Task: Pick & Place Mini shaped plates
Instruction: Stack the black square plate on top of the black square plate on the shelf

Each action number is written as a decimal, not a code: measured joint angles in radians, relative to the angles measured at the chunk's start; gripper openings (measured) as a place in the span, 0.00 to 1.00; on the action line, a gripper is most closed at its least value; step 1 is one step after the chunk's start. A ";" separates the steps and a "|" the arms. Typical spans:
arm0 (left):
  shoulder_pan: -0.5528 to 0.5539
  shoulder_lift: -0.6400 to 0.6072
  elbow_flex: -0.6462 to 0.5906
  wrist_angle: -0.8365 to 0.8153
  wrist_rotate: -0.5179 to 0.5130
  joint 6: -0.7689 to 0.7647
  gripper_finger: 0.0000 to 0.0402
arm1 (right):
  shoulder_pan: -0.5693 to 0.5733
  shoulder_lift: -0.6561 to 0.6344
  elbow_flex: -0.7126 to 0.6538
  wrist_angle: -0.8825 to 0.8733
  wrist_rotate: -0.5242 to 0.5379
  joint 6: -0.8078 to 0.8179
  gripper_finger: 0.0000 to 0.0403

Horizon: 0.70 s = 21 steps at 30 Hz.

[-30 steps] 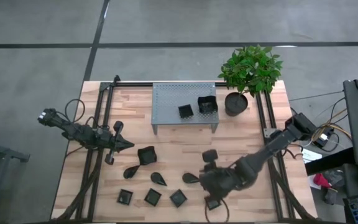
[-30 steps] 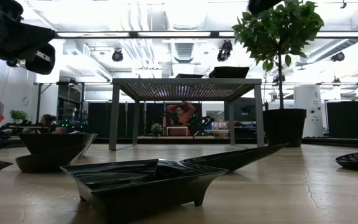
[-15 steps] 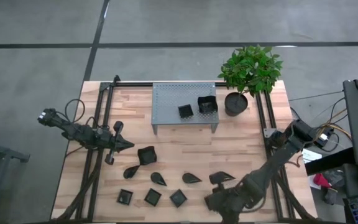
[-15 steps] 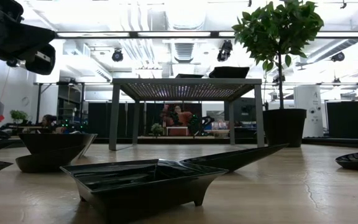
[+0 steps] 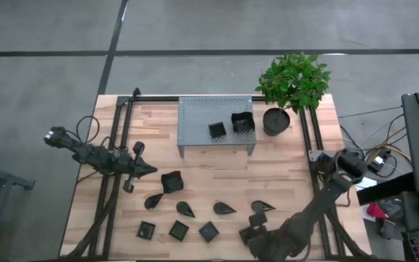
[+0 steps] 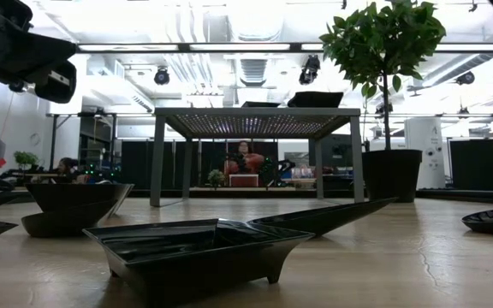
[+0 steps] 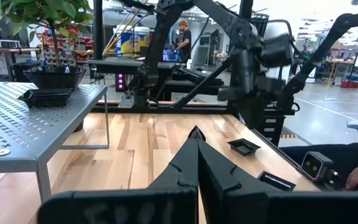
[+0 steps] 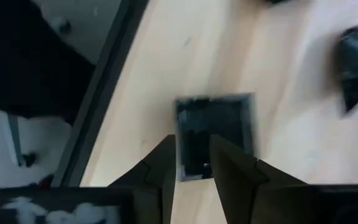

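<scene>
We see the right gripper [image 8: 190, 163], fingers parted, over a small square plate [image 8: 215, 134] with no long axis. The left gripper [image 5: 145, 169] waits closed.

**Glossy black plastic on pale wood**

The counter [image 5: 209, 171] is pale planked wood, smooth, with visible grain and a faint sheen in the low view. The small black plastic shaped plates [image 6: 197, 250] look glossy, their rims catching the ceiling lights. The grey perforated metal stand [image 5: 215, 124] has a matt, painted finish, dotted with rows of holes. The black round plant pot [image 5: 276, 121] appears smooth and dull. The right tool [image 8: 190, 163], directly over a small square black plate [image 8: 215, 134], shows matt dark plastic fingers [image 8: 232, 167].
</scene>
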State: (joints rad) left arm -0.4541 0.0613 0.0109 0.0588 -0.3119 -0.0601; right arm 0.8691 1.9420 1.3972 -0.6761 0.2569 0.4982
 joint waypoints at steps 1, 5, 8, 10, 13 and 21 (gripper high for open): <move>0.000 0.000 0.000 0.000 0.000 0.000 0.00 | 0.008 0.015 0.000 0.003 0.000 0.000 0.25; 0.000 0.001 0.000 0.000 0.000 0.000 0.00 | 0.021 0.075 0.013 0.002 0.001 -0.001 0.28; 0.000 0.001 0.000 0.000 0.000 0.000 0.00 | 0.021 0.101 0.026 -0.003 0.005 -0.006 0.30; 0.000 0.001 0.000 0.000 0.000 0.000 0.00 | 0.021 0.104 0.030 -0.002 0.005 -0.007 0.30; 0.000 0.001 0.000 0.000 0.000 0.000 0.00 | 0.021 0.104 0.031 -0.003 0.009 -0.007 0.29; 0.000 0.001 0.000 0.000 0.000 0.000 0.00 | 0.021 0.120 0.027 0.003 0.034 -0.020 0.24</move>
State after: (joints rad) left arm -0.4538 0.0628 0.0109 0.0589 -0.3122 -0.0601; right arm 0.8898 2.0617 1.4240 -0.6730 0.2905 0.4778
